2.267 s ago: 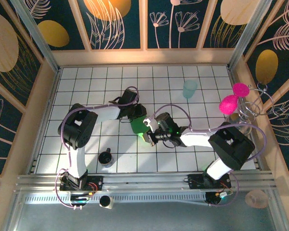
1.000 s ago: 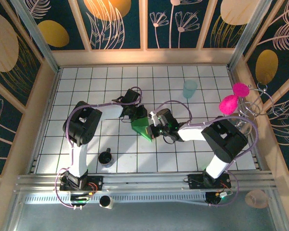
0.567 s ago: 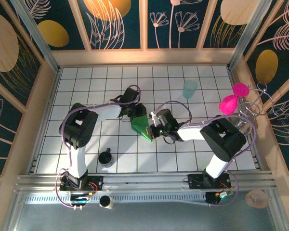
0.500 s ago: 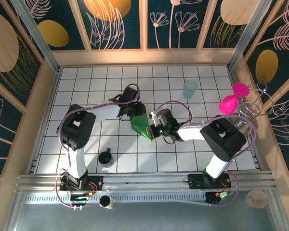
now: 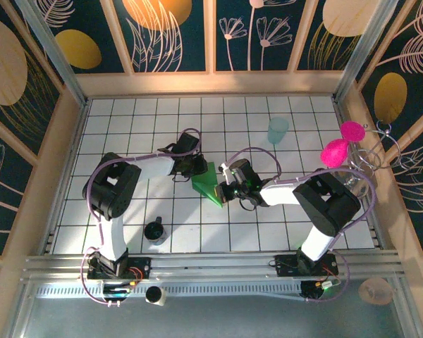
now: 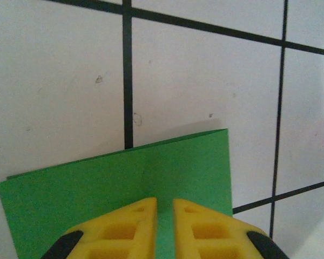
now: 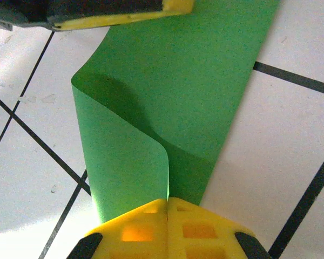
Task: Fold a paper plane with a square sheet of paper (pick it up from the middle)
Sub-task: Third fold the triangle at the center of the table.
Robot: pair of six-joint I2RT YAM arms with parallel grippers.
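Overhead first: green paper [image 5: 207,184] lies near the middle of the tiled table [image 5: 127,134], already folded from a square into a narrow wedge that tapers toward the near side. The left gripper [image 5: 197,169] sits at the wedge's far left edge and the right gripper [image 5: 221,190] at its right edge, both touching it. A pale cup [image 5: 278,129] stands well apart, toward the far right.

Left wrist view: the paper lies flat on the tiles, and a faint straight crease [image 6: 144,178] runs from the yellow fingers [image 6: 132,221] to the paper's far edge. Those fingers are drawn almost together, leaving a thin slit through which green shows. They rest over the paper, but I cannot tell whether they nip it or merely press it down.

Right wrist view: the right fingers [image 7: 205,226] are clenched tight. A curled flap [image 7: 124,162] rises off the lower layer and runs down into their seam, so this claw is grasping the flap's edge. The flap is bowed, not flattened.

By my reading, the early folds are made and one fold is in hand. Pressing that flap flat and shaping the wings are left, and there is no finished dart yet.
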